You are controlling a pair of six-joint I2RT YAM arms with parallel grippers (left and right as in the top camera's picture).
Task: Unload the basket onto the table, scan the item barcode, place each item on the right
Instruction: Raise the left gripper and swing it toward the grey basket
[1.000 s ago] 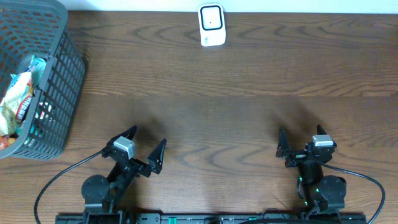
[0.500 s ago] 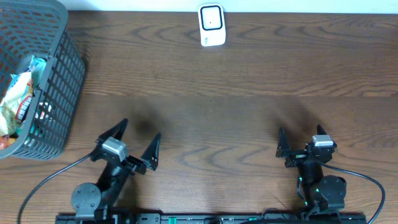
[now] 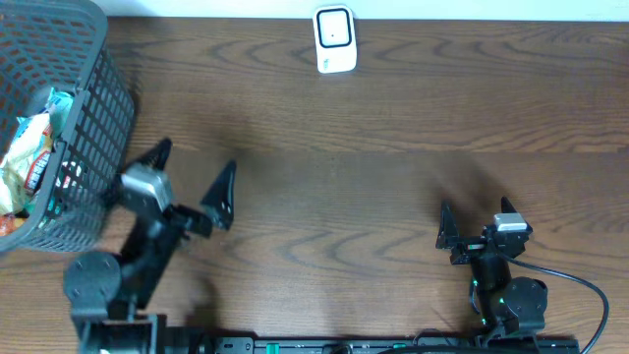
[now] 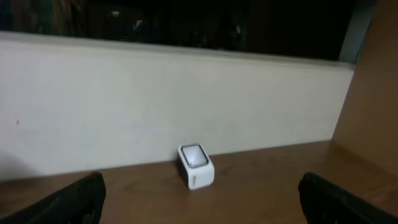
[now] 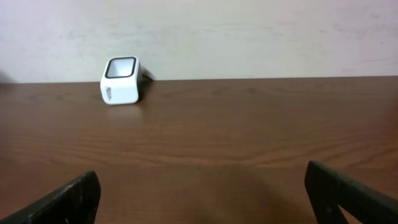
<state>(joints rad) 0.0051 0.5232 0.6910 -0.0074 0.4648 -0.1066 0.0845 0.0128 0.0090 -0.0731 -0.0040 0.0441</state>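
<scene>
The white barcode scanner [image 3: 334, 40] stands at the table's far edge, centre. It also shows in the left wrist view as the scanner [image 4: 196, 165] and in the right wrist view as the scanner [image 5: 121, 79]. Packaged snack items [image 3: 28, 155] lie in the grey basket [image 3: 93, 147] at the left. My left gripper [image 3: 197, 163] is raised just right of the basket, open and empty; its fingers [image 4: 78, 199] frame bare table. My right gripper [image 3: 475, 208] sits low at the near right, open and empty, fingers [image 5: 65, 199] wide apart.
The wooden table [image 3: 393, 177] stretches between the arms and the scanner. A pale wall [image 5: 249, 31] runs behind the table's far edge. Cables trail from both arm bases along the near edge.
My left arm has lifted and swung left and away from the near edge, ending beside the basket, still open. The right arm has not moved.
</scene>
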